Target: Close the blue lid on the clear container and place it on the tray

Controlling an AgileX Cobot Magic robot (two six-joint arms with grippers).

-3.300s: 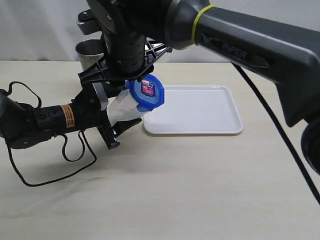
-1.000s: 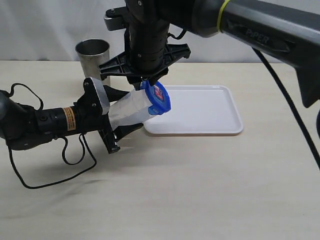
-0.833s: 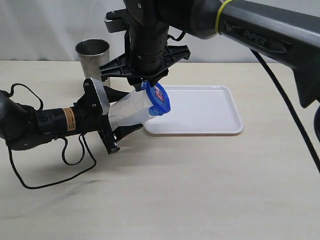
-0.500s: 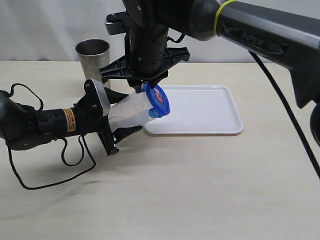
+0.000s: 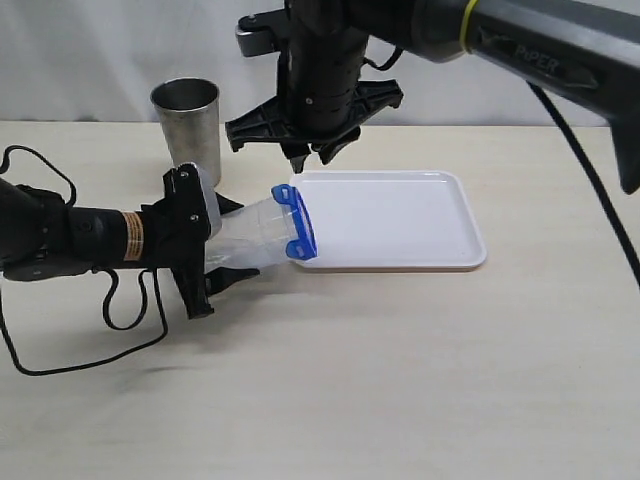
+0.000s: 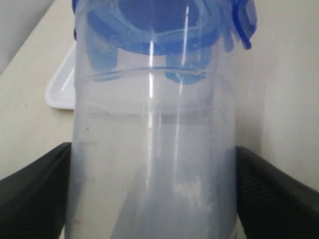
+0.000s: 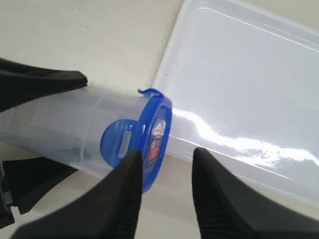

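My left gripper (image 5: 232, 242) is shut on the clear container (image 5: 250, 236) and holds it nearly on its side, low over the table, mouth towards the tray (image 5: 400, 215). The blue lid (image 5: 298, 222) sits on the container's mouth; one flap (image 7: 149, 91) sticks outward. In the left wrist view the container (image 6: 152, 149) fills the space between the two black fingers (image 6: 35, 194), with the lid (image 6: 164, 30) at its far end. My right gripper (image 5: 313, 160) hangs open and empty above the lid (image 7: 157, 119), apart from it.
A grey metal tumbler (image 5: 185, 115) stands upright behind the left arm. The white tray lies just beyond the lid, its near corner (image 6: 60, 84) beside the container. A black cable (image 5: 90, 340) loops on the table by the left arm.
My right gripper has let go of the lid and moved to the right. The left arm has lowered the lidded container and drawn it slightly left.
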